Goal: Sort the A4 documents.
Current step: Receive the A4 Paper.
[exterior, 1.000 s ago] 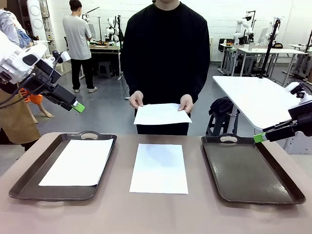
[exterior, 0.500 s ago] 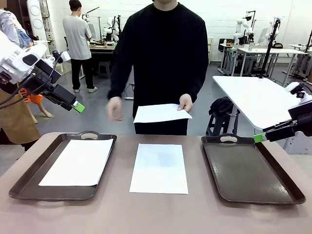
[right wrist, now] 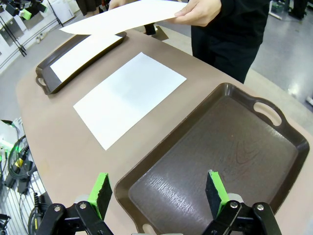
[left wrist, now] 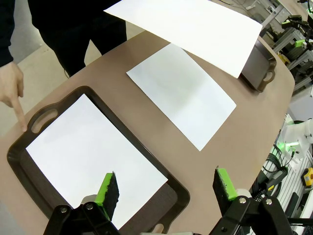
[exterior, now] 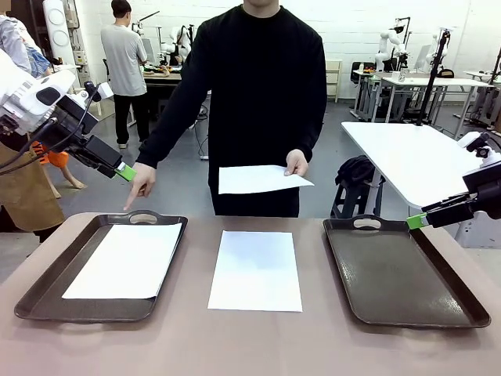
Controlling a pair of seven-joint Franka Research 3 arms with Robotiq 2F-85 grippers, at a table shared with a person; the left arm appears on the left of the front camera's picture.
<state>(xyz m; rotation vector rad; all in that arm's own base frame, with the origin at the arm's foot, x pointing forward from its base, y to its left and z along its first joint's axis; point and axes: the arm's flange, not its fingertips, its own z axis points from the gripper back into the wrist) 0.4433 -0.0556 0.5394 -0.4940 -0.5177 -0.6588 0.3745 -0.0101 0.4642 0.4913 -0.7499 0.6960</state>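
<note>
Front: a person's hand (exterior: 141, 186) pointed at the left tray (exterior: 45, 283), which held the first sheet (exterior: 125, 260). The second sheet (exterior: 255, 270) lay on the counter (exterior: 250, 345) beside that tray, and the third sheet (exterior: 262, 178) was held beyond it.
Left wrist: the left fingers (left wrist: 108, 192) gaped wide above that tray.
Right wrist: the right fingers (right wrist: 101, 192) gaped wide, empty, well apart from it.

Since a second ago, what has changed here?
One hand let go of the held sheet and swung down to point at the left tray by its handle. The other hand, left gripper, right gripper, right tray, tray sheet and middle sheet stayed put.
</note>
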